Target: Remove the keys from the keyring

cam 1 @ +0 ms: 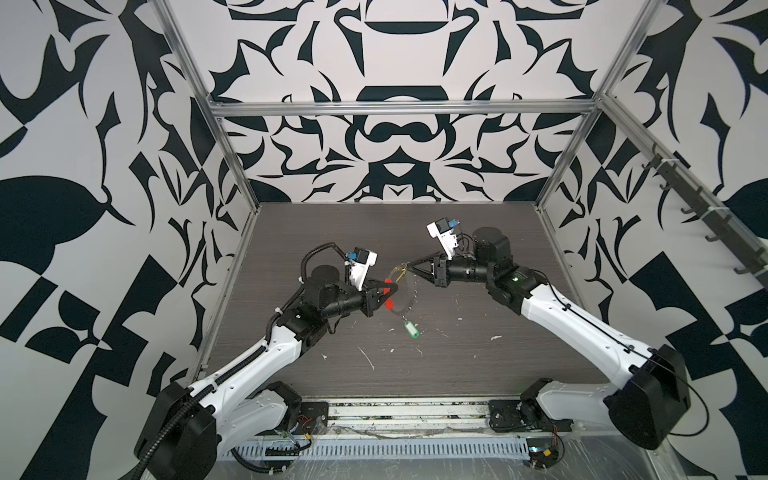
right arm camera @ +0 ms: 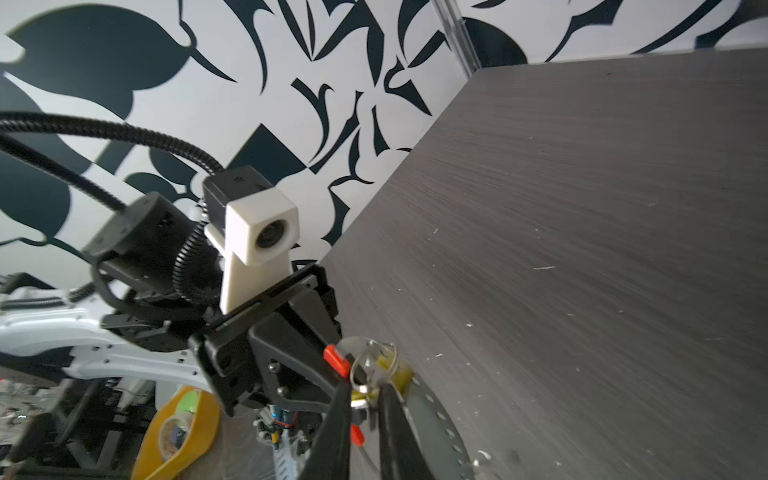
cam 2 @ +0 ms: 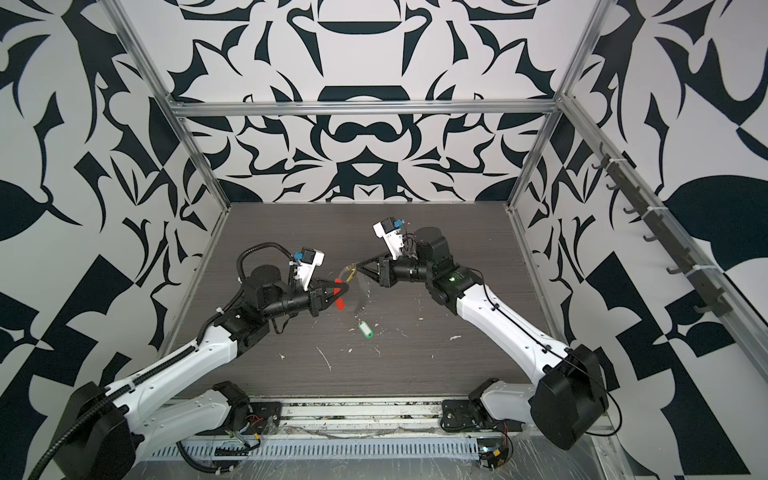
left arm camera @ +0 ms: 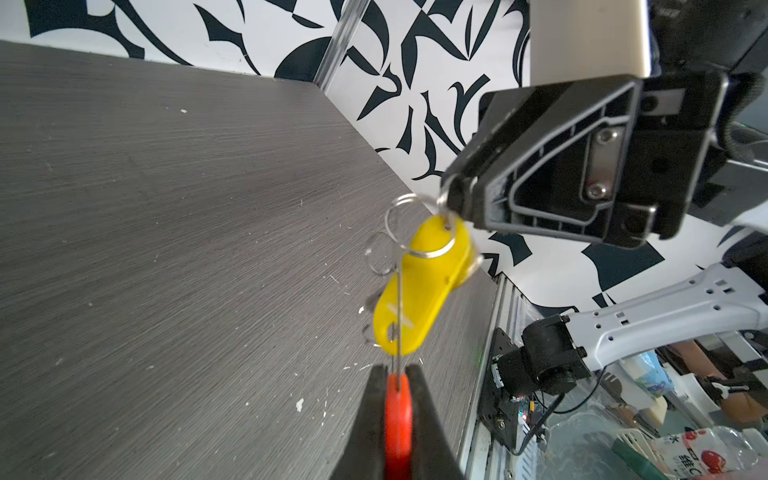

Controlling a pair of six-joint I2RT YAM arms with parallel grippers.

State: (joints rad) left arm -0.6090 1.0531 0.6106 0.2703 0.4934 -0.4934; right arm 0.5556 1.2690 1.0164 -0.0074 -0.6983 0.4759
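My left gripper (cam 1: 389, 293) (left arm camera: 397, 370) is shut on the red sleeve (left arm camera: 398, 419) of the keyring (cam 1: 388, 296) and holds it above the table. From the sleeve a thin wire runs up to the yellow key tag (left arm camera: 424, 291) (cam 1: 401, 271), which hangs by its silver split ring (left arm camera: 432, 245). My right gripper (cam 1: 411, 266) (right arm camera: 368, 388) is at that ring, with its jaws a little apart around the ring and the tag's top. The green key tag (cam 1: 411, 331) (cam 2: 365, 329) hangs above the table from the loop.
The dark wood-grain table (cam 1: 481, 212) is dotted with white scraps (cam 1: 368, 358). Patterned walls and aluminium posts (cam 1: 232, 166) close it in on three sides. A slotted metal rail (cam 1: 395, 449) runs along the front. A grey perforated strip (right arm camera: 436, 415) curves under my right gripper.
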